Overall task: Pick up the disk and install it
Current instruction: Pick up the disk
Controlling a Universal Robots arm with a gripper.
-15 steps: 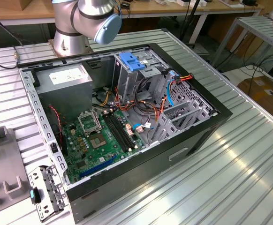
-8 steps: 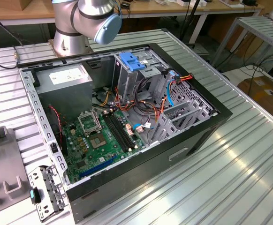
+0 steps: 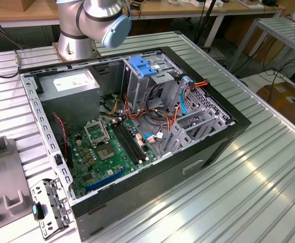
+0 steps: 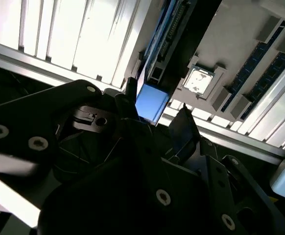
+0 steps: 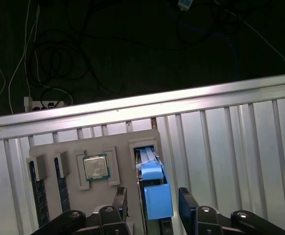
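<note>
Over the grey holder (image 5: 74, 147) at the edge of the slatted aluminium surface (image 5: 230, 161), both wrist views: my pincer (image 5: 153, 195) stands apart. Its 2 black fingers (image 5: 121, 203) flank the disk (image 5: 151, 169), 1 on each side. In the first wrist view a dark gap shows between each finger and the blue carrier, so I log no contact. The disk sits on edge in 1 narrow slot of the holder, its bright blue carrier end toward the pincer. Its metal body is mostly exposed above the slot. Not lifted.

Same holder, beside the disk's slot: 1 processor chip (image 5: 96, 167) lies flat in a square recess. Farther from the disk, 2 memory sticks (image 5: 40, 200) stand on edge in their own slots.

Exterior view: the open computer case (image 3: 198, 152) lies on its side mid-surface.
- Green motherboard (image 3: 107, 147): 7 o'clock inside the case.
- Tall metal cage (image 3: 137, 88), with a blue bracket (image 3: 140, 66) on top: 12 o'clock inside the case.
- Grey power supply (image 3: 71, 83): 10 o'clock inside the case.
- My arm's base (image 3: 74, 43): 11 o'clock from the case.
- A grey tray (image 3: 0, 172): 8 o'clock from the case, cut by the exterior view's left edge. I cannot tell whether it is the same holder.
</note>
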